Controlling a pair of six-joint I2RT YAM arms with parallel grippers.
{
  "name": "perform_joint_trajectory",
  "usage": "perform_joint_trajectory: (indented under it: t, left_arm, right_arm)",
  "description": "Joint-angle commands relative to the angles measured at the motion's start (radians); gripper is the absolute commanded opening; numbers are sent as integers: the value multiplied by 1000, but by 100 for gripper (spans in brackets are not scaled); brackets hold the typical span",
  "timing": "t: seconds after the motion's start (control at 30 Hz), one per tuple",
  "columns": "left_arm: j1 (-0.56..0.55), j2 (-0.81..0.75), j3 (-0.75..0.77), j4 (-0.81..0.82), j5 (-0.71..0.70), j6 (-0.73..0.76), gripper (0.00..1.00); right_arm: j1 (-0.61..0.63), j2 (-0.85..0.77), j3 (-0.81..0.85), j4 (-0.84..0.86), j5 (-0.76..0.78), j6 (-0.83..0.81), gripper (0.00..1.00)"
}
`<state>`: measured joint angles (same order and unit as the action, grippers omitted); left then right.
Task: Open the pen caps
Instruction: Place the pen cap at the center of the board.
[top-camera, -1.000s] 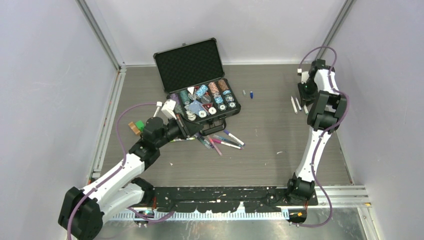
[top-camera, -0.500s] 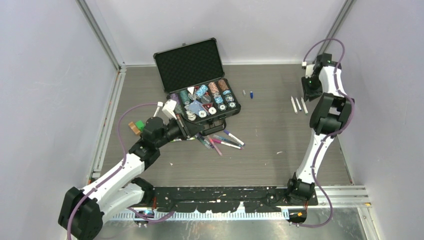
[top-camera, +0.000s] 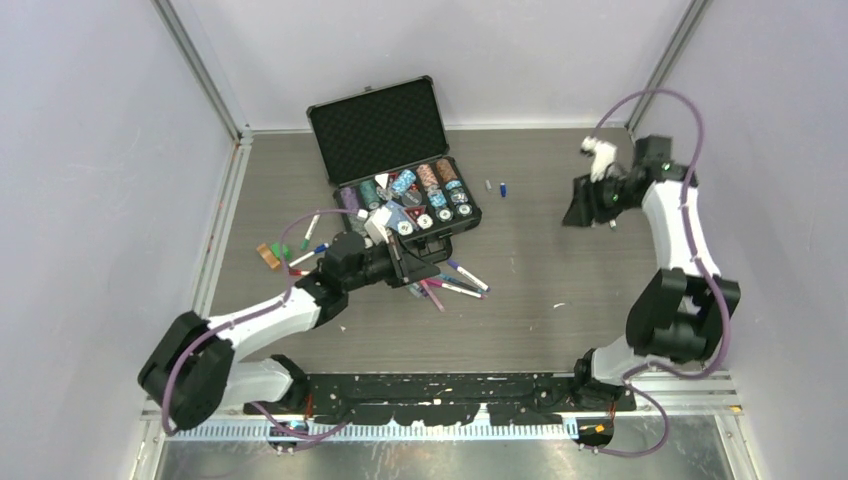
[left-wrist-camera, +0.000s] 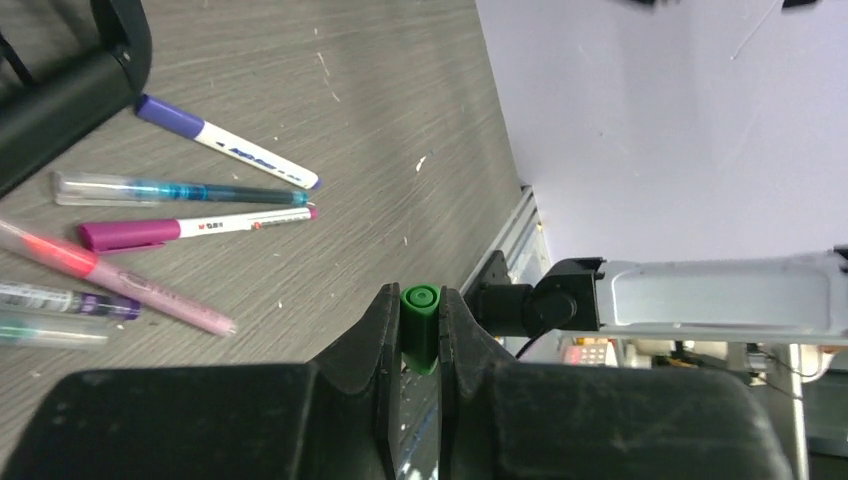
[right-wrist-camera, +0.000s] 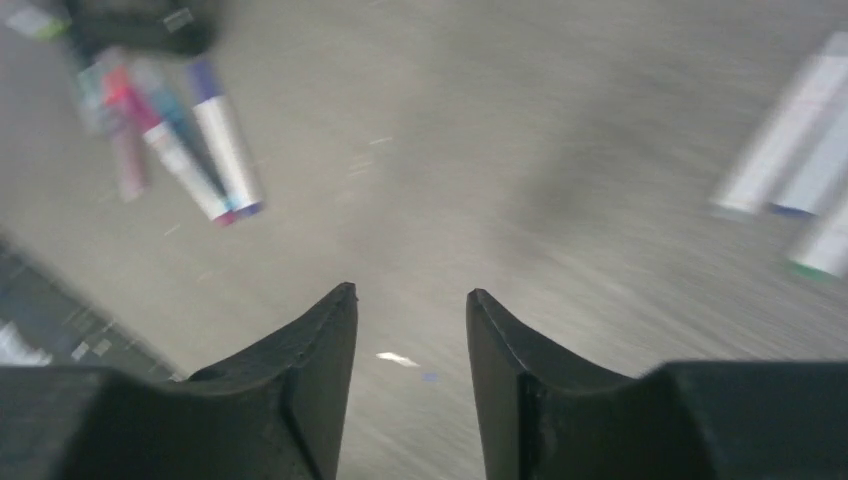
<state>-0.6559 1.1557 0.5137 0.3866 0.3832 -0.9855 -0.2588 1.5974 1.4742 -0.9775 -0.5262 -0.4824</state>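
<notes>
Presently held: one green cap (left-wrist-camera: 421, 325), end-on and pinched between the nearly closed fingers of the left gripper (left-wrist-camera: 418, 296), which hovers at centre-left of the overhead view just below the open black case (top-camera: 378, 128) of poker chips (top-camera: 420, 195). Whether a barrel hangs behind the cap is hidden by the fingers. Right gripper (right-wrist-camera: 411, 291): jaws part-way apart, nothing between them, over the table (top-camera: 520, 320) at upper right. Capped stock: a loose cluster of pens (top-camera: 448, 281) at centre, among them a purple-capped white pen (left-wrist-camera: 225, 150), a clear teal pen (left-wrist-camera: 180, 190) and a magenta-capped pen (left-wrist-camera: 190, 230), the purple and magenta ones plainly closed. Removed stock: a grey cap (top-camera: 487, 185) and a blue cap (top-camera: 503, 189) right of the case. Blurred white barrels (right-wrist-camera: 790, 140) at the right edge of the right wrist view appear uncapped. Assessment: early to middle. A few caps are off, the central cluster is left to do, and the green one looks like the piece in hand.
</notes>
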Motion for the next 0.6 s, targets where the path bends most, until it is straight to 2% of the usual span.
perform_joint_trajectory:
  t: [0.0,0.07,0.13,0.2,0.27,0.37,0.47,0.57]
  left_arm:
    - [-6,120,43,235,98,-116,0]
    - [-8,179,54,292,132,-168,0]
    - [-19,235,72,338,146,-201,0]
    - [-49,287,107,313,114,-200,0]
    - [-87,339,180,177,70,-158,0]
    - [-143,416,340,-151,-43,-59,0]
    - [-191,498,494,-453,-185,12,0]
    - [-232,569,627,-609,-328,68,0]
  right_arm:
    - [88,-183,-254,24,-406,-258,55]
    - [128,-249,-345,49,-466,-352,64]
    - [171,-294,-402,53,-494,-438,67]
    - [192,-317,-430,62,-478,-464,68]
    - [194,-317,-431,83,-424,-405,68]
    - [181,-301,-420,85,-325,-317,68]
    - [133,-307,-426,82,-293,-263,68]
    - [57,-328,-427,80,-294,-240,68]
